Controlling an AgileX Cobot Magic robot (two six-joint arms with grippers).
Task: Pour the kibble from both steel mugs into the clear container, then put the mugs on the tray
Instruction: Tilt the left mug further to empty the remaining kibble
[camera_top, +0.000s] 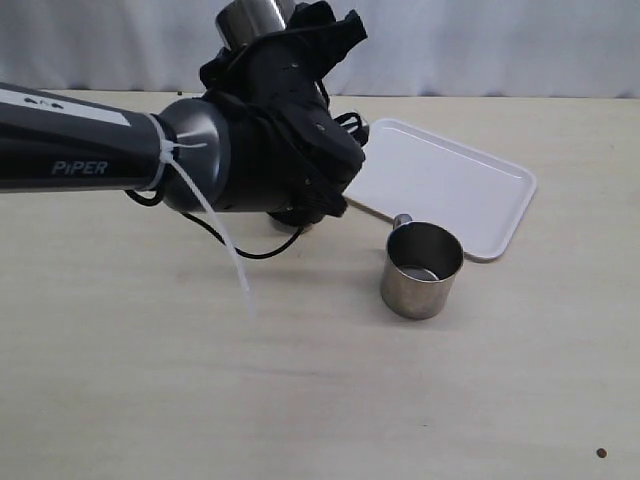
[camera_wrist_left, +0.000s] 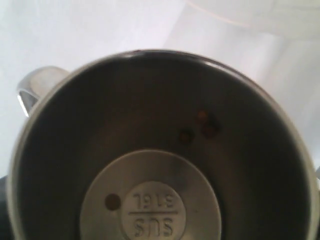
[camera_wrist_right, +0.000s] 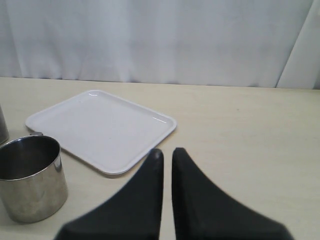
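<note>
The kibble (camera_wrist_left: 202, 125) first. Only the left wrist cam shows it: a little cluster of three pellets on the inner wall of the raised steel mug (camera_wrist_left: 160, 100), plus one more down on the stamped bottom. That mug fills the whole wrist view, mouth toward the lens, loop handle off to one side.

The exterior cam gives me none of the inside. It just shows the shiny body poking out at the very top of the picture, with the left gripper (camera_top: 285, 30) wrapped round it, well above the table (camera_top: 150, 380). So those jaws are spread wide and clamped on that mug, which sits right between them.

The second steel mug (camera_top: 422, 270) stands upright on the table with its handle toward the tray (camera_top: 450, 180). It's just beside the tray's near edge, not on it. I can't tell whether there's anything inside. The tray lies flat beyond it.

The right gripper (camera_wrist_right: 168, 152) only turns up in its own wrist cam. Its jaws are pressed together with nothing between them, hovering over bare table. The second steel mug is off to one side, well apart from the tips, and the tray is ahead.

There's also a small dark speck (camera_top: 601, 453) on the table near the front corner, too small to call.
</note>
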